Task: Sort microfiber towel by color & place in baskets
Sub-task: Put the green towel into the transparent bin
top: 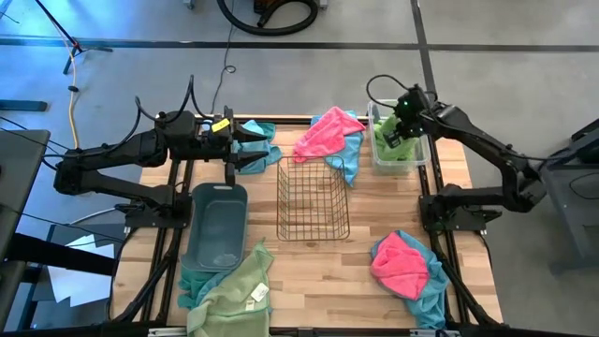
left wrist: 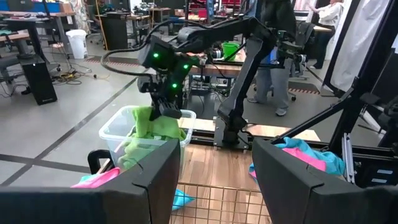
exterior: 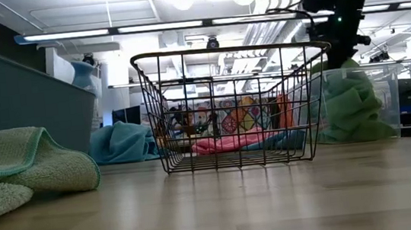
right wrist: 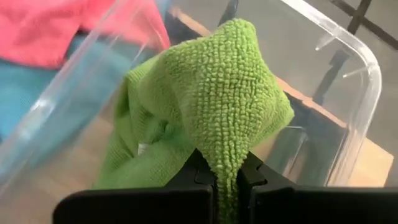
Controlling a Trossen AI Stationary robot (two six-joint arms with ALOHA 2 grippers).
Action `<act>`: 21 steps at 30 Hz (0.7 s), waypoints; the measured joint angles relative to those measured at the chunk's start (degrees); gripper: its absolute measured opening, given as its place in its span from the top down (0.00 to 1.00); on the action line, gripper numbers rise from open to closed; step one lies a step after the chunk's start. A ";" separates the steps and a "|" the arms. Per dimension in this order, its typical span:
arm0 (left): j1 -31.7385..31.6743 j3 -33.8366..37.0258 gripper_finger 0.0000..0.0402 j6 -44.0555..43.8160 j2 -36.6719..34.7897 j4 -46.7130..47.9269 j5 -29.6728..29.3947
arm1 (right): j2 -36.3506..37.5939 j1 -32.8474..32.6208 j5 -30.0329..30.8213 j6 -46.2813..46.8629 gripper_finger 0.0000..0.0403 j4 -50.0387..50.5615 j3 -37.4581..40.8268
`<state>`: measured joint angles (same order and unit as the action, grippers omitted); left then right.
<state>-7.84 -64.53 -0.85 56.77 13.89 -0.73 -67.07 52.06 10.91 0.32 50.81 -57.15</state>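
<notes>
My right gripper stands over the clear bin at the table's far right and is shut on a lime green towel. My left gripper is open at the far left, above a teal towel; I see no touch. The wire basket sits mid-table with the grey-blue tub to its left. A pink towel lies on a teal one by the far edge. Another such pair lies at the near right. A green towel on teal lies at the near left. My right gripper pinches a raised fold of the green towel between its two fingers, coming from above and pointing down. The cloth peaks at the fingers and drapes down from them. Its lower part lies bunched inside the clear bin.
The near-left green towel lies over the table's near edge beside the tub. Bare wood shows between the wire basket and the near edge. People stand in the room beyond the right edge.
</notes>
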 joint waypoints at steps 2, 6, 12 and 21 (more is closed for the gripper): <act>0.00 0.00 0.53 0.01 0.00 -0.02 -0.01 | -1.58 0.74 -1.52 -3.37 1.00 1.45 -1.30; 0.00 0.00 0.53 0.01 0.00 0.00 0.00 | -3.45 1.68 -6.34 -16.18 1.00 4.81 -2.12; 0.00 0.00 0.53 0.16 0.00 0.00 0.00 | -6.33 2.35 -7.73 -28.73 1.00 11.03 -2.05; 0.00 0.00 0.53 0.53 0.00 0.00 0.00 | -13.59 6.05 -12.05 -35.33 1.00 11.76 -2.03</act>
<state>-7.84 -64.53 -0.32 56.77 13.89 -0.73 -80.66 58.11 -1.15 -35.01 62.57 -59.18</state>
